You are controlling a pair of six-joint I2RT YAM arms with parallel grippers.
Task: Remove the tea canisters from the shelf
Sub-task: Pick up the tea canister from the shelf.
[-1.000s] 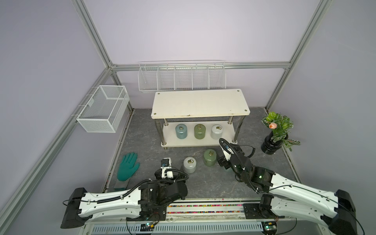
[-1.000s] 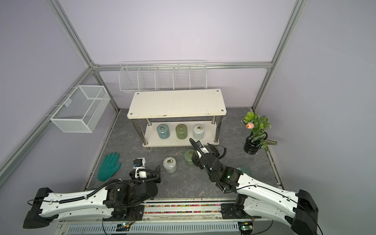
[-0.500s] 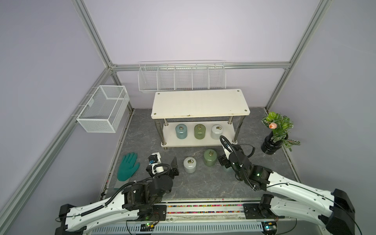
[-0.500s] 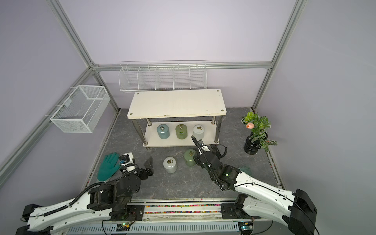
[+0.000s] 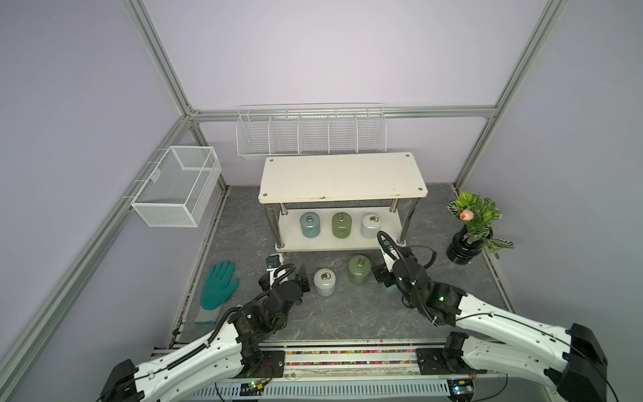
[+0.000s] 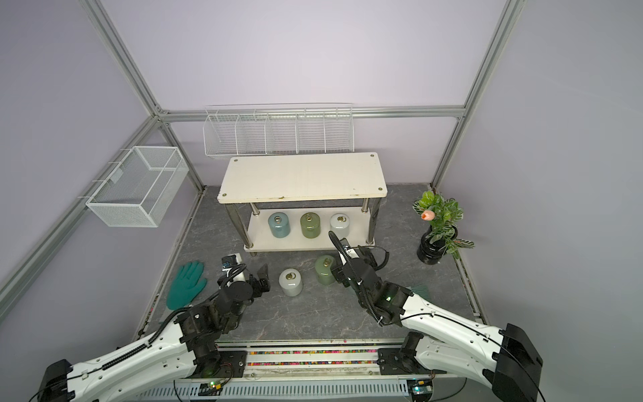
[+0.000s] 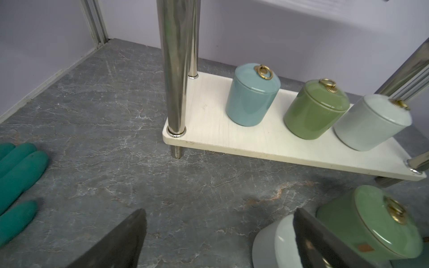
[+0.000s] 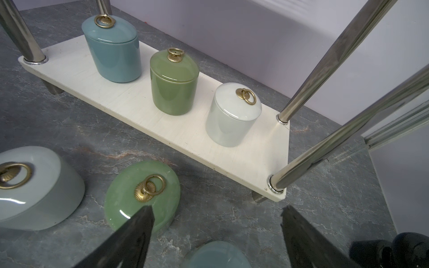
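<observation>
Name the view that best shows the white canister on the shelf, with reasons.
Right wrist view: the white canister appears close, whole, unblocked. Left wrist view puts it near the frame edge; both top views show it small.

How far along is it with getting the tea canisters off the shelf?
Halfway. Done: white canister, green canister and pale blue canister are on the floor. In hand: nothing; left gripper and right gripper are open. Remaining: blue jar, green jar and white jar on the lower board of the shelf.
</observation>
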